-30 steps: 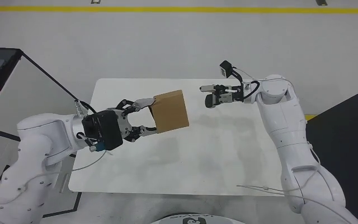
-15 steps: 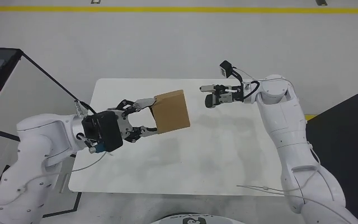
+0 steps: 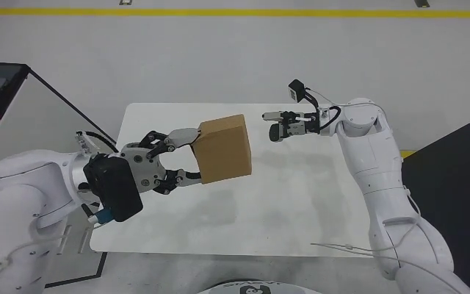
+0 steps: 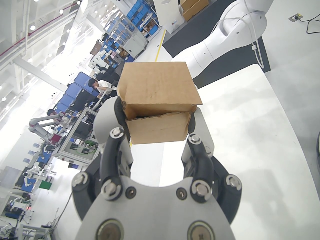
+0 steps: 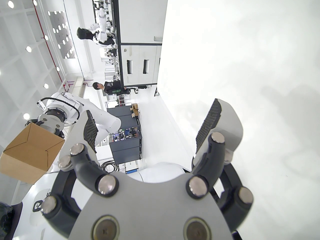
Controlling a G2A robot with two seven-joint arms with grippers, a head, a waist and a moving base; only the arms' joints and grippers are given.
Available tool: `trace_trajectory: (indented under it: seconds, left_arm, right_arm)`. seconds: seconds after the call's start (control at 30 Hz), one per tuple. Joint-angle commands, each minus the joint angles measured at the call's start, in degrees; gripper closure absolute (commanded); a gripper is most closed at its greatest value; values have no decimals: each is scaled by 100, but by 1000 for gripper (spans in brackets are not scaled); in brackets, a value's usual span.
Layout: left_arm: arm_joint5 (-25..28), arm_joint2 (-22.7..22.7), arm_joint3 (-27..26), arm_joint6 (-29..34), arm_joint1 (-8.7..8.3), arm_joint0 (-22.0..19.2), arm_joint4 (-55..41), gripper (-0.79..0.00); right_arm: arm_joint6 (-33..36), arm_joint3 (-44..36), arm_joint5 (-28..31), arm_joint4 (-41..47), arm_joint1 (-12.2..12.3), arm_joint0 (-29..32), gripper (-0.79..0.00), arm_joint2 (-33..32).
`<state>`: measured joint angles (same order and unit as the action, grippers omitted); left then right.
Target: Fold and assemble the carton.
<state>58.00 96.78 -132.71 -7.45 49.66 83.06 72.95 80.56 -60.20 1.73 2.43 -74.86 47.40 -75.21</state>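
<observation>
Over the white surface (image 3: 308, 213), left of its middle and nearer the far edge, the brown carton (image 3: 224, 147) hangs in the left gripper (image 3: 199, 156), whose fingers (image 4: 197, 151) pinch its two side walls. The right gripper (image 3: 272, 123) hovers near the far edge, right of the middle, its own fingers spread on nothing. At the end facing the left wrist, one flap (image 4: 157, 128) sits loose. I'd keep the pinch firm but not crushing, and turn that end toward the free gripper so the flap can be pressed square.
</observation>
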Motion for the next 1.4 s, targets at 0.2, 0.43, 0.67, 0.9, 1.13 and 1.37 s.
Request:
trace_trajectory:
  seconds: [0.2, 0.43, 0.67, 0.9, 1.13, 1.37]
  left_arm:
    - [-350, -54, -68, 345, 12, 83, -300, 0]
    - [-625, -408, -194, 1606, -20, -383, -1102, 0]
    - [-703, -564, -194, 2123, -37, -699, -1279, 0]
    - [-847, -575, -188, 2083, -29, -655, -1287, 0]
    - [-1255, -821, -21, 2225, -6, -506, -2046, 0]
    - [-1515, -847, 2, 2581, -12, -513, -2602, 0]
  right_arm:
    - [0, 0, 0, 0, 0, 0, -785, 0]
    - [0, 0, 0, 0, 0, 0, -785, 0]
    - [0, 0, 0, 0, 0, 0, -785, 0]
    - [0, 0, 0, 0, 0, 0, -785, 0]
    - [0, 0, 0, 0, 0, 0, -785, 0]
    - [0, 0, 0, 0, 0, 0, -785, 0]
